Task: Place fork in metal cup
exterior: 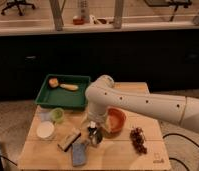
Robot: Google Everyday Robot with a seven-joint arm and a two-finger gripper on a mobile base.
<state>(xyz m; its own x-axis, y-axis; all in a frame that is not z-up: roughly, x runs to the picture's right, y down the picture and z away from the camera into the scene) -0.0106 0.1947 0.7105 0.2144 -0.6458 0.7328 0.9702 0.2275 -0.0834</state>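
Camera view: the white arm bends down over the table [143, 157] and hangs its pincer [93, 130] directly above the metal cup [96, 139], just beside the orange bowl [116, 120]. That placement likely lines up a drop into the cup. The pincer is apart. The fork cannot be picked out; it is probably at the pincer or already in the cup. The green tray [48, 100] holding the brush [63, 85] sits well apart.

Dark shiny metal cup [96, 138] upright nr orange bowl [119, 118]; pale fork [92, 125] just above it, at gripper [94, 131].
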